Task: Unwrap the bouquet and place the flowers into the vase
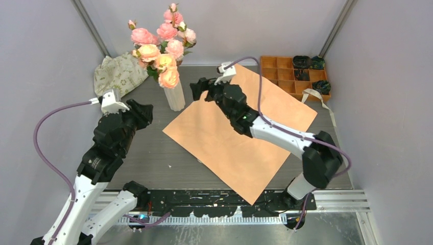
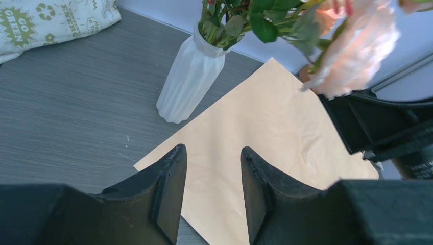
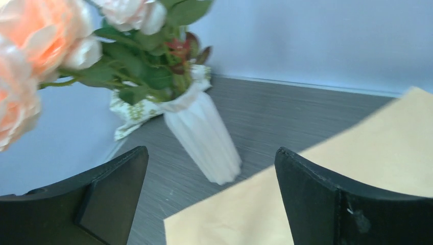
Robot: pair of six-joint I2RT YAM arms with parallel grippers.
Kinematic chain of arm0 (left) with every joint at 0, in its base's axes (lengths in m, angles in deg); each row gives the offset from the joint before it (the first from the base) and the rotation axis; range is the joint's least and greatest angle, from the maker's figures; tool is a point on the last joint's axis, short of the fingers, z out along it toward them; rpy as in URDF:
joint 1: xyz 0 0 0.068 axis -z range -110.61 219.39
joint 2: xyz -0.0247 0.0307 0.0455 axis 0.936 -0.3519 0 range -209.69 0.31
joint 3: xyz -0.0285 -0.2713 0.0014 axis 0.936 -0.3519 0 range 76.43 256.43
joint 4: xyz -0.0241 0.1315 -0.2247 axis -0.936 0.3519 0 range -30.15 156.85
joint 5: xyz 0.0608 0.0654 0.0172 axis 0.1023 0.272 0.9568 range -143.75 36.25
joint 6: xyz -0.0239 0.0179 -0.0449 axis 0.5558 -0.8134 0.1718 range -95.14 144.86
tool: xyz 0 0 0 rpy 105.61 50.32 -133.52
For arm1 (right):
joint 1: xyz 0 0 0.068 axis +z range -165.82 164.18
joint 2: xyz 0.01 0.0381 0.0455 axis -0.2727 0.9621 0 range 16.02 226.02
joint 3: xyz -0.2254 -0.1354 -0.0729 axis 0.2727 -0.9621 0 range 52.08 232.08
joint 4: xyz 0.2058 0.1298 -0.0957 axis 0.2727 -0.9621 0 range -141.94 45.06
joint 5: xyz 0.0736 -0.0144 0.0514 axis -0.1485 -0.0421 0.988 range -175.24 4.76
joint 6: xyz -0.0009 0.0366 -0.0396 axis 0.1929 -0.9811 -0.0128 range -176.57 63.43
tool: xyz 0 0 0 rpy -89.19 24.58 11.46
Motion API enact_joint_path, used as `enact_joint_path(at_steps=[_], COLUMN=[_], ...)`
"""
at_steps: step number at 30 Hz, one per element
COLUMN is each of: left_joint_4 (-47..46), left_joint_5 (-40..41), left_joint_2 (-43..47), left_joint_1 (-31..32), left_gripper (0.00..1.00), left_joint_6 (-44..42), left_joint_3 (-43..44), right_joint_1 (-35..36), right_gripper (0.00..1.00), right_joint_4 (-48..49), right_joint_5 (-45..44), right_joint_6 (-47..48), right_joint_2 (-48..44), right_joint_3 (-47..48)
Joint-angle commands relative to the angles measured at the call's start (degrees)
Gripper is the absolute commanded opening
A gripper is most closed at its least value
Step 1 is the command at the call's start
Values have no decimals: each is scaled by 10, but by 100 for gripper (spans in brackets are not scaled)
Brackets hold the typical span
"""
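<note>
The flowers (image 1: 161,43), pink and peach roses on green stems, stand in the white ribbed vase (image 1: 175,96) at the back left. The bouquet's orange wrapping paper (image 1: 240,132) lies flat and unfolded across the middle of the table. My right gripper (image 1: 199,88) hovers just right of the vase over the paper's far corner, jaws wide open and empty. In the right wrist view the vase (image 3: 204,138) and blooms (image 3: 30,41) sit ahead of it. My left gripper (image 1: 145,113) is left of the vase, open and empty. From its wrist the vase (image 2: 189,76) and paper (image 2: 255,132) show.
A cream patterned cloth bag (image 1: 118,74) lies at the back left left of the vase. A wooden compartment tray (image 1: 293,74) holding dark items stands at the back right, with a cream ribbon (image 1: 316,97) beside it. Grey walls close in both sides.
</note>
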Motion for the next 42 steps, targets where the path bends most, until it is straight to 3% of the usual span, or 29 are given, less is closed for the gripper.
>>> enact_joint_path(at_steps=[1,7,13,23,42], left_joint_4=[-5,4,26,102,119], left_joint_5=[12,15,24,144,156], left_joint_2=[12,16,32,54,73], left_joint_1=[1,2,1,2,1], left_gripper=[45,45,45,45,44], left_joint_6=[-6,1,3,11,14], left_joint_3=[13,16,29,60,65], right_joint_1=[3,3,3,3,3], right_gripper=[100,100,100,100,99], right_joint_4=[-70,-121,-121,-168,-213], right_joint_5=[-197,-407,-514,-557,-602], right_joint_6=[4,38,80,79,71], right_joint_2=[-121,-217,-267,-284,-301], right_joint_3=[-46,-107,-133,-136,-140])
